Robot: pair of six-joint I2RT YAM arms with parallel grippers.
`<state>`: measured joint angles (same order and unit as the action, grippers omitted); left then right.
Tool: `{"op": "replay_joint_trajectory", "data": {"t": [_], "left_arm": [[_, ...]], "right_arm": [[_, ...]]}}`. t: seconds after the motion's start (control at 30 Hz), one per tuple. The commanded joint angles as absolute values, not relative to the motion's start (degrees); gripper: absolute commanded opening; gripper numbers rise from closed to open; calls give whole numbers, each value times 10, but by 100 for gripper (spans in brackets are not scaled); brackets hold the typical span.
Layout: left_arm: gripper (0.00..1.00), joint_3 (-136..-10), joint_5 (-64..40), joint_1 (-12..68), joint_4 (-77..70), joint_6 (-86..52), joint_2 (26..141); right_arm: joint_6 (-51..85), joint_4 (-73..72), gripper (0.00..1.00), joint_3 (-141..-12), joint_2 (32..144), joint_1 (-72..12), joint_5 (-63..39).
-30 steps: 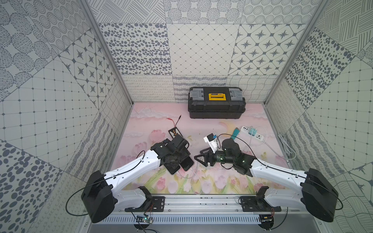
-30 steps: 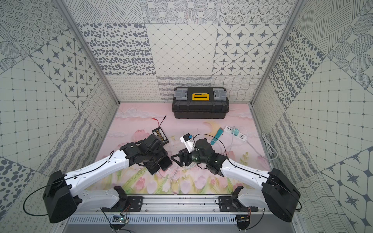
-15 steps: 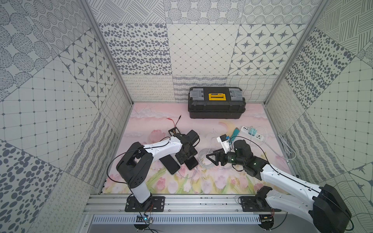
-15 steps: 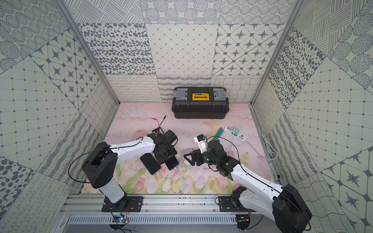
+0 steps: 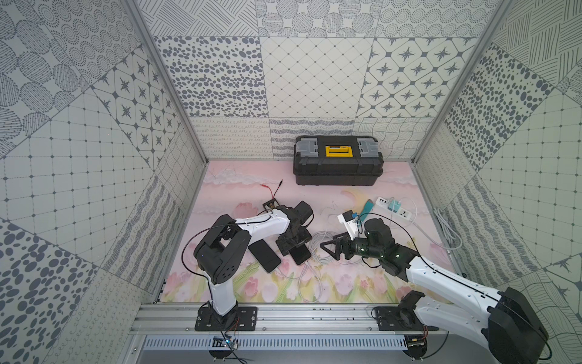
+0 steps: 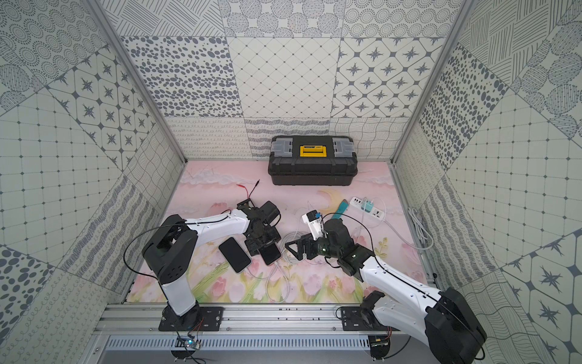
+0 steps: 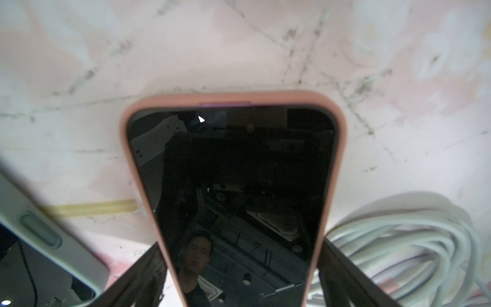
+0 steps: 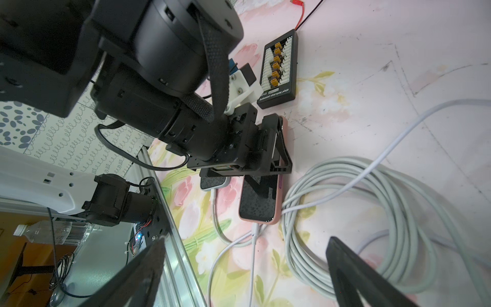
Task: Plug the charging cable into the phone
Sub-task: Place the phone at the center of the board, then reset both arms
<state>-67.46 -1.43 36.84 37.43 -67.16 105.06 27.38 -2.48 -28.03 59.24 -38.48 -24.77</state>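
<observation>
I count two phones flat on the mat (image 5: 362, 283), near the middle: a pink phone (image 8: 261, 196) and a pale phone (image 5: 264, 257) just left of it. There are two thin cables. A white cable (image 8: 254, 234) sits in the pink phone's near end, and a second cable (image 8: 215, 212) sits in the pale one's. One grey cable coil (image 8: 372, 212) lies to the right. One black board (image 8: 279, 71) says "charging plate". My left gripper (image 5: 295, 247) has a jaw on each side of the pink phone; I cannot tell if it squeezes. My right gripper (image 5: 329, 250) gapes wide and holds nothing.

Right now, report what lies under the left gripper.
A pink-cased phone lies screen-up beneath the left gripper, a white cable at its near end. The gripper hides its far half in both top views.
</observation>
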Motion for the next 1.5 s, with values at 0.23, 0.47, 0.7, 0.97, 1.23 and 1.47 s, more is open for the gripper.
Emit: {"op": "replay_joint_trajectory", "data": {"t": [0.23,0.47,0.7,0.97,1.23,1.47], "left_arm": [[99,-655,63,384,427,-594,905],[95,-553,235,345,410,-503,647],[99,-386,375,275,220,-294,539],[99,-187,342,208,-158,-87,535],[99,-89,164,90,-568,-1,702],[99,-140,12,8,-701,-38,920]], "right_arm": [[251,-11,97,-307,578,-376,-196],[187,50,97,-346,538,-342,18],[113,-70,97,-241,533,-282,298],[26,-245,97,-202,644,-166,293],[5,-552,97,-139,773,-100,232],[44,-585,97,-173,884,-37,127]]}}
